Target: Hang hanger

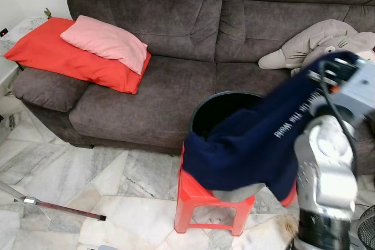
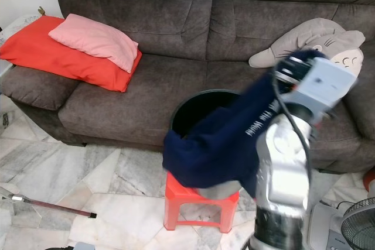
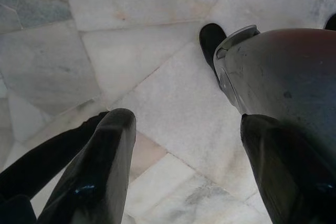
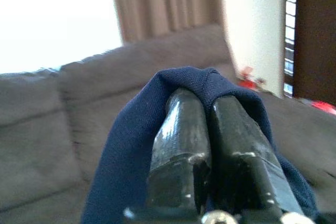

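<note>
The right arm is raised in front of the brown sofa (image 1: 152,80), and its right gripper (image 4: 207,111) has both black fingers (image 4: 181,129) pressed together with a fold of navy garment (image 1: 252,144) caught between them near the tips. The cloth wraps over the fingertips and falls away down both sides of them. From there it hangs in a long drape over the rim of a black bucket (image 1: 220,109), which stands on a red plastic stool (image 1: 205,203) on the marble floor. I can't pick out any hanger among the folds. The left gripper (image 3: 184,129) hangs low over the floor tiles with its fingers spread wide and nothing between them. A red cushion (image 1: 64,57) with a pink pillow (image 1: 108,42) on top lies on the sofa's far end, and a grey plush toy (image 1: 319,42) lies at the other.
</note>
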You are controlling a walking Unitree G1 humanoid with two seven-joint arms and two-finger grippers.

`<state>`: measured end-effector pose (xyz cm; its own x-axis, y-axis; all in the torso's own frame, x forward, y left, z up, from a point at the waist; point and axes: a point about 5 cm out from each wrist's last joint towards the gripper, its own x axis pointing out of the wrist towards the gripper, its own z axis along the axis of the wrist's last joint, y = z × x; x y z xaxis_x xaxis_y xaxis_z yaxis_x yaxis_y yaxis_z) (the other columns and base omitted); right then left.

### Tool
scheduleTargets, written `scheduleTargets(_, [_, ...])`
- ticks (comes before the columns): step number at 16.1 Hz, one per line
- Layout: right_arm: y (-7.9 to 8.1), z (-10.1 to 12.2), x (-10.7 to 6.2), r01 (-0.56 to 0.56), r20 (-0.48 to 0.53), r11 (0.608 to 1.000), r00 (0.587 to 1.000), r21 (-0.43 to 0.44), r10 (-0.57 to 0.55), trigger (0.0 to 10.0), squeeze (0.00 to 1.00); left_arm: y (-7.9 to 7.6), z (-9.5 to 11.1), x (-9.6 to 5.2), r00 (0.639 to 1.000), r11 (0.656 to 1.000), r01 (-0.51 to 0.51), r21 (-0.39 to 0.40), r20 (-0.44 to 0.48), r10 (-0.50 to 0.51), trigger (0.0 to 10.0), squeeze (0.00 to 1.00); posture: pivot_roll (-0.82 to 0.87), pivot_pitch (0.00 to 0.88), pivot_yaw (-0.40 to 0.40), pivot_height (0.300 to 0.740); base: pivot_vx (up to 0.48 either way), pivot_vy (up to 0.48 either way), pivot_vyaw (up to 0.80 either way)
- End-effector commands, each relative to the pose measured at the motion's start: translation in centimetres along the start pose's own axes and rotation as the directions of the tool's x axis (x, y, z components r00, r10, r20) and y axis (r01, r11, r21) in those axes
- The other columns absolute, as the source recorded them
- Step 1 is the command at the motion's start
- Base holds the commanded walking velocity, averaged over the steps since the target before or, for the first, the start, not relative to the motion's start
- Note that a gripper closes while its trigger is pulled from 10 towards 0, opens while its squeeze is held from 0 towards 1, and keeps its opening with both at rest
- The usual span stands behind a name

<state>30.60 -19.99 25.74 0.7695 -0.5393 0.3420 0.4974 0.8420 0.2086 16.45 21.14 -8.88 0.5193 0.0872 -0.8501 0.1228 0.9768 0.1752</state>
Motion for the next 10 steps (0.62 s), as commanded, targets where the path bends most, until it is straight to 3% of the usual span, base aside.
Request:
scheduleTargets(1, [-1.0, -1.0, -0.6, 0.064, -0.071, 0.998, 0.995, -0.018, -0.065, 10.0, 0.0, -0.8, -0.7, -0.1, 0.999, 1.0, 0.031, 0.001, -0.03, -0.031, 10.0, 0.0, -0.12, 0.15, -0.009, 0.74, 0.0, 0.0, 0.0])
scheduleTargets(4, [-2.0, -5.0, -1.7, 0.108, -0.288, 0.994, 0.951, -0.035, -0.113, 10.0, 0.0, -1.0, -0.7, 0.0, 0.999, 0.999, 0.035, 0.0, -0.03, -0.035, 10.0, 0.0, -0.11, 0.151, -0.008, 0.74, 0.0, 0.0, 0.0])
scheduleTargets(8, [-0.9, -6.1, -0.4, -0.042, -0.319, 0.999, 0.947, 0.006, 0.041, 10.0, 0.0, -0.9, -0.7, 0.0, 0.999, 1.0, 0.031, 0.0, -0.033, -0.031, 10.0, 0.0, -0.11, 0.15, -0.007, 0.74, 0.0, 0.0, 0.0])
scheduleTargets(10, [-0.5, -7.5, 0.8, -0.125, -0.395, 0.992, 0.91, 0.032, 0.128, 10.0, 0.0, -0.8, -0.7, 0.0, 0.999, 1.0, 0.027, 0.0, -0.033, -0.027, 10.0, 0.0, -0.1, 0.147, -0.005, 0.74, 0.0, 0.0, 0.0])
